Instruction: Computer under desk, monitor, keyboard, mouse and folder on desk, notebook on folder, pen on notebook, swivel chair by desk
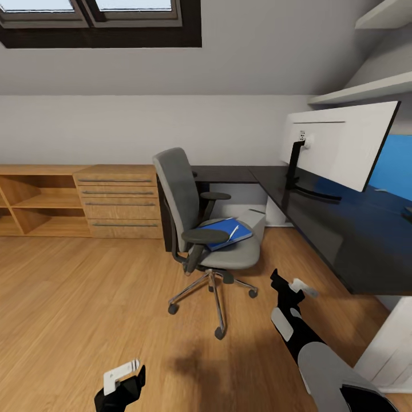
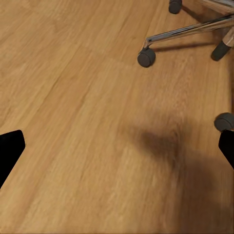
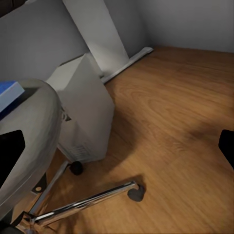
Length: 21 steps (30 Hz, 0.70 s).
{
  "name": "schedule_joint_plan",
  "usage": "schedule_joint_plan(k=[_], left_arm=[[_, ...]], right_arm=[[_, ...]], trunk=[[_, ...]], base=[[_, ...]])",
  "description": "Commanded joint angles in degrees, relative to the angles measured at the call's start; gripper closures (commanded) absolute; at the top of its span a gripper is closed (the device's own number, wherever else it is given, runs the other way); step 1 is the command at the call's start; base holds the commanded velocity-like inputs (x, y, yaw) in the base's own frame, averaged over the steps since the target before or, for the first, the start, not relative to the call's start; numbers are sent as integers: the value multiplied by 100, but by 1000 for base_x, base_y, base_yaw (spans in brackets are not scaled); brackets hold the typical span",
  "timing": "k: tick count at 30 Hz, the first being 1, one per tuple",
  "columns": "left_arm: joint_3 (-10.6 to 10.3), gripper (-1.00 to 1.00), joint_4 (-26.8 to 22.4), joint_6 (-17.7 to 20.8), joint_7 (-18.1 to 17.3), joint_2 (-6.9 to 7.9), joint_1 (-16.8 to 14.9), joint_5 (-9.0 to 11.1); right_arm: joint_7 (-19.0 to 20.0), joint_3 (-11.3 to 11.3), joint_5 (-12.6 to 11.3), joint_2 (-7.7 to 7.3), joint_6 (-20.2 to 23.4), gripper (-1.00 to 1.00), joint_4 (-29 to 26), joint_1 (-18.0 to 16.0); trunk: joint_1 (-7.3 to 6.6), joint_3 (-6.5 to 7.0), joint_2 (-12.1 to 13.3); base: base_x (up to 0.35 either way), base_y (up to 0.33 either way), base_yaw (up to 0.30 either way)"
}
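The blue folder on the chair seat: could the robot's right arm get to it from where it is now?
Probably yes. The folder lies uncovered on the swivel chair, the seat's front edge faces the right gripper, and nothing stands between them. The black armrests sit on either side.

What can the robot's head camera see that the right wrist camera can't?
Head camera: the monitor on the desk, a white pen on the blue folder, the wooden drawer chest and the right pincer.

Right wrist camera: the computer on the floor close beside the swivel chair's seat, with a white desk leg behind it.

Both: the chair, a bit of folder, wooden floor.
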Motion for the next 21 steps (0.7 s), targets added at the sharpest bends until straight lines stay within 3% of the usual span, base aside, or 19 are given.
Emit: schedule_joint_plan(k=[1, 11, 21], left_arm=[[-4, -100, 11, 4, 27, 3, 4, 46], [-6, -100, 125, -86, 27, 79, 10, 45], [-7, -100, 134, -95, 27, 87, 10, 45]], right_arm=[[8, 2, -48, 3, -23, -100, 1, -2], [18, 2, -48, 4, 0, -100, 11, 4], [22, 10, -44, 20, 21, -100, 19, 4]], trunk=[[-1, -5, -2], [-1, -5, -2], [-1, -5, -2]], base=[[0, 0, 0], [25, 3, 0], [268, 107, 0]])
